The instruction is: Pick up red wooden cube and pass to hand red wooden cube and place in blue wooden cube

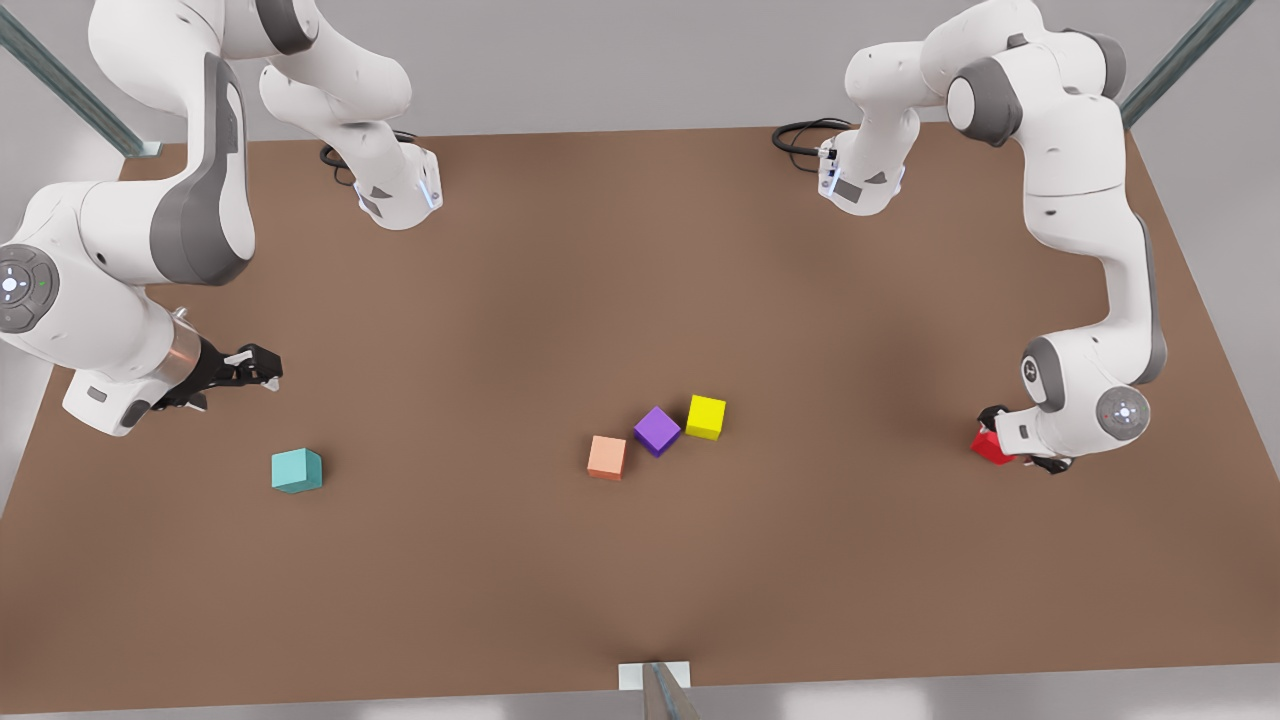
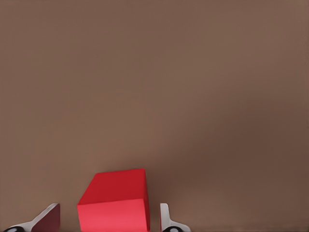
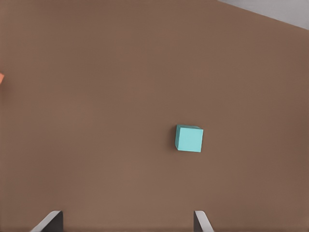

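Mid-table (image 1: pixel 640 250): salmon cube (image 1: pixel 607 457), purple cube (image 1: pixel 657 431), yellow cube (image 1: pixel 706 417), clustered.

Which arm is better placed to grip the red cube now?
Left. The left gripper already straddles the red wooden cube, fingers open on either side. The right gripper waits open near the blue wooden cube, far across the table.

Red wooden cube (image 1: pixel 990 446) between gripper fingers; blue wooden cube (image 1: pixel 297 470) apart.
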